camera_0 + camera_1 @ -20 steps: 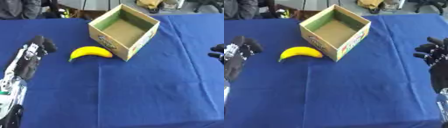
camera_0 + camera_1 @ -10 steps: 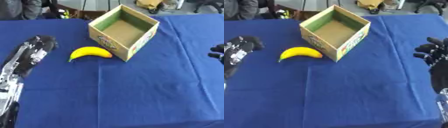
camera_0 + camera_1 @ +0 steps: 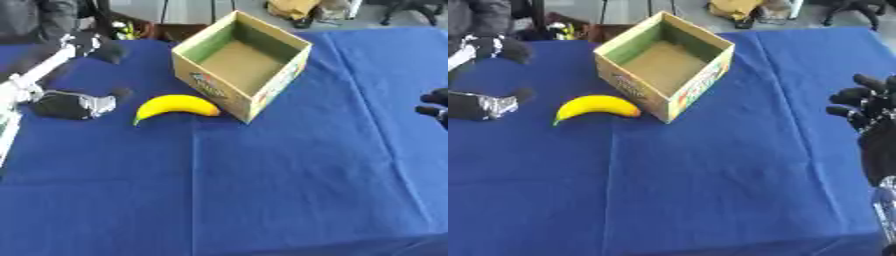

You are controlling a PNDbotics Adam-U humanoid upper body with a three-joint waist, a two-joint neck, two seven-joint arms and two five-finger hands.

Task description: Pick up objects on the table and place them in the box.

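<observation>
On the desk [image 3: 289, 190], the banana [image 3: 175, 107] lies just left of the box [image 3: 243, 65]; the left robot hand [image 3: 74, 105] is left of the banana.

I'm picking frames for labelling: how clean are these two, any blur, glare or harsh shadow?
Left eye view: soft all over, the left hand smeared, light even, no glare on the banana. Right eye view: equally soft, only a faint shadow inside the box; the right hand is cut by the edge.

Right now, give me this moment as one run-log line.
left hand: open, beside banana, apart | banana: on table, against box | box: empty | right hand: idle, right edge
</observation>
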